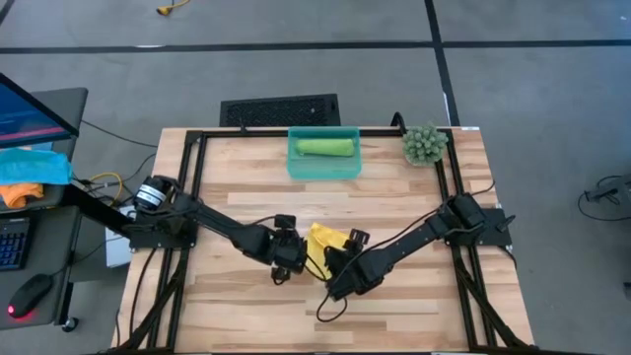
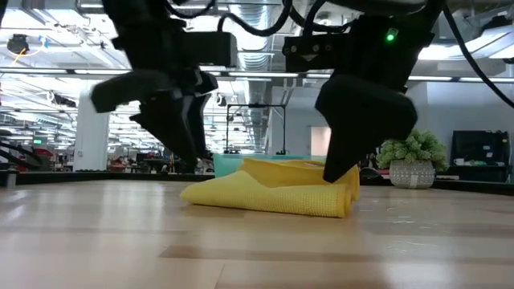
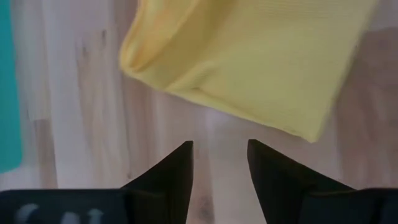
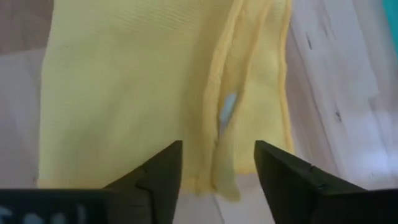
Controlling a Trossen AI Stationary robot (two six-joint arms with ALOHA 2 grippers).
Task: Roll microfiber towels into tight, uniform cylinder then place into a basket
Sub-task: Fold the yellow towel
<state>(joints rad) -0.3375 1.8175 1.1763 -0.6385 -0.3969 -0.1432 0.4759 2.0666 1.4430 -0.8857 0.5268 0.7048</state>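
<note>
Yellow cloth is what both my arms are gathered around, near the front middle of the wooden surface (image 1: pixel 246 168). Going from the left: my left end effector (image 1: pixel 288 258) sits just beside the yellow towel (image 1: pixel 323 245), at its left edge, with its fingers (image 3: pixel 171 177) apart and nothing between them. From the wrist view the towel lies just ahead of those fingers, a loose fold rather than a tight roll, so I judge this arm is placed there to take hold of that edge again or press it while the roll is worked.

On the towel's other side, my right end effector (image 1: pixel 340 271) hangs low over the cloth, its fingers (image 4: pixel 158 171) also spread with nothing clamped; the folded seam of the towel runs right between them in the wrist view. I read that position as lined up to pinch the thick folded edge and turn it over.

Farther back, the teal basket (image 1: pixel 296 163) stands at the far edge of the surface, well apart from both arms, and it holds the green towel (image 1: pixel 325 147) as a neat cylinder. To the right of the basket is a small potted plant (image 1: pixel 424 144). So one towel seems finished; the yellow one is not yet rolled.
</note>
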